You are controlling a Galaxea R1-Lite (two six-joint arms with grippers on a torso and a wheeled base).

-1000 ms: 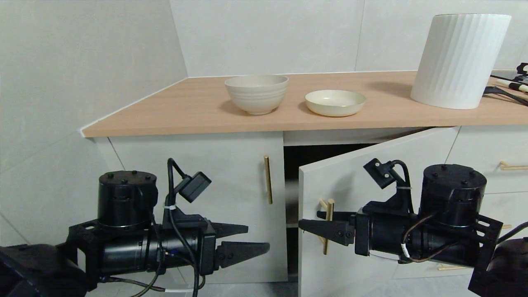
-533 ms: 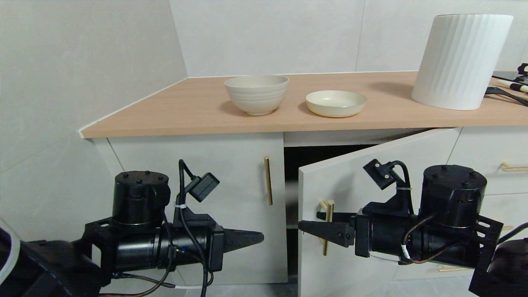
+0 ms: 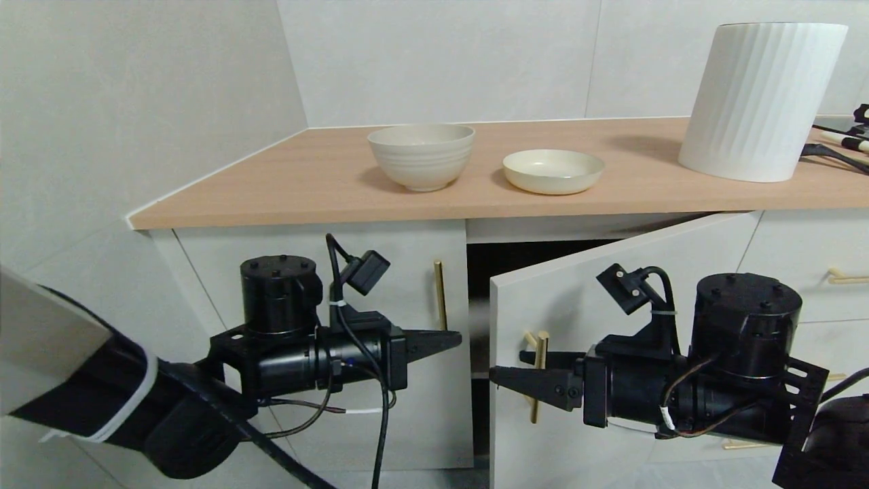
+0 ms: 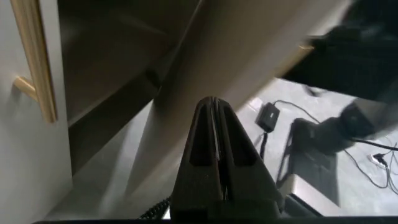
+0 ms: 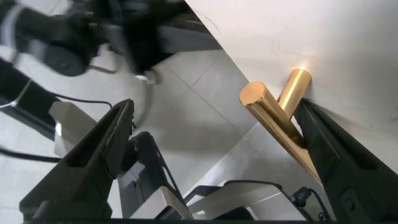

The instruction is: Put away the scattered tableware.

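Step in hand: opening the cupboard. Right tool (image 3: pixel 508 364) spread wide, astride handle (image 3: pixel 535 406) of ajar door (image 3: pixel 543 292), gripping nothing. Left tool (image 3: pixel 449 337) closed, empty. Bowl (image 3: pixel 421 155) left of dish (image 3: pixel 553 170), on worktop (image 3: pixel 305 183) (both untouched). Next, probably: swing door wider.

Bowl (image 3: pixel 421 155): cream, faint horizontal ribbing
Dish (image 3: pixel 553 170): pale cream, plain
Bench (image 3: pixel 305 180): light wood grain
Cabinet door (image 3: pixel 557 305): off-white
Door handle (image 5: pixel 273 118): brass
Tall container (image 3: pixel 760 102): white, vertical fluting

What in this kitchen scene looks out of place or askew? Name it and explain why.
The right cupboard door hangs ajar while the left door beside it is shut. The bowl and dish sit upright on the counter; nothing spilled.
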